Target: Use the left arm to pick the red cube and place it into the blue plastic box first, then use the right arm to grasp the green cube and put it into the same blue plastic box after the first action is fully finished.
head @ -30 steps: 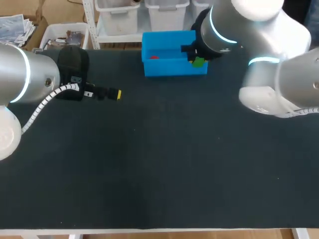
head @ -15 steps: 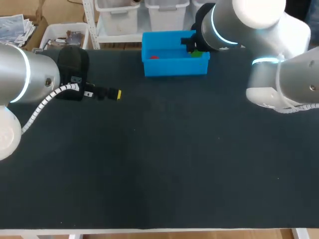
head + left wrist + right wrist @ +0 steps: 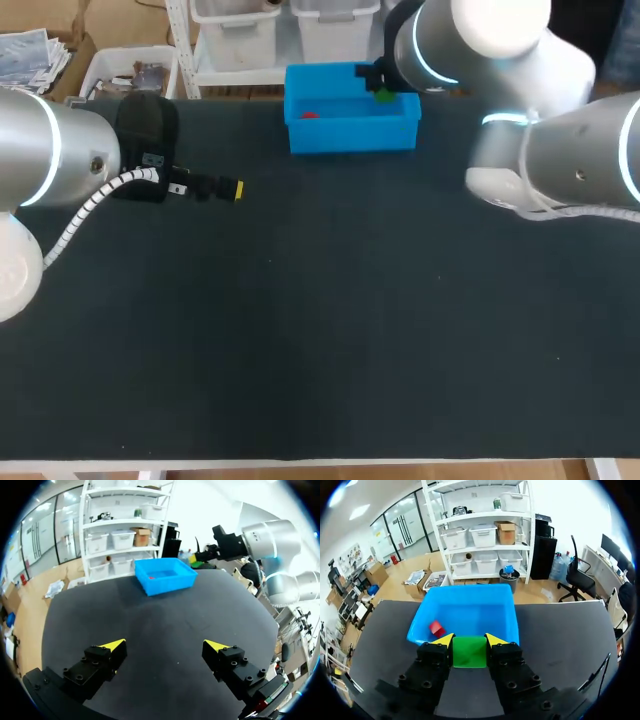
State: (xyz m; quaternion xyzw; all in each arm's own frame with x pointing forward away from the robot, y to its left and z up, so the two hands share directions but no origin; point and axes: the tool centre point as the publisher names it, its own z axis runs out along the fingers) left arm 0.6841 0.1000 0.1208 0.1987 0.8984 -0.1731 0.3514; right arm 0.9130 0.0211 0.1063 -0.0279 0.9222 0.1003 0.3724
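The blue plastic box (image 3: 350,125) stands at the table's far edge, and the red cube (image 3: 309,114) lies inside near its left wall. My right gripper (image 3: 383,88) hangs over the box's right rear part, shut on the green cube (image 3: 384,95). In the right wrist view the green cube (image 3: 469,651) sits clamped between the yellow tips of the right gripper (image 3: 469,640), with the box (image 3: 465,612) and red cube (image 3: 437,628) just ahead. My left gripper (image 3: 236,189) rests open over the table's left side, away from the box; in its own view the left gripper (image 3: 164,645) holds nothing.
The dark table top (image 3: 330,320) stretches bare from the box to the front edge. In the left wrist view the box (image 3: 165,575) and my right arm (image 3: 260,535) lie far ahead across the table.
My right gripper has carried the green cube from the box's front right corner back and slightly left, over the box's interior. The left arm has stayed still.
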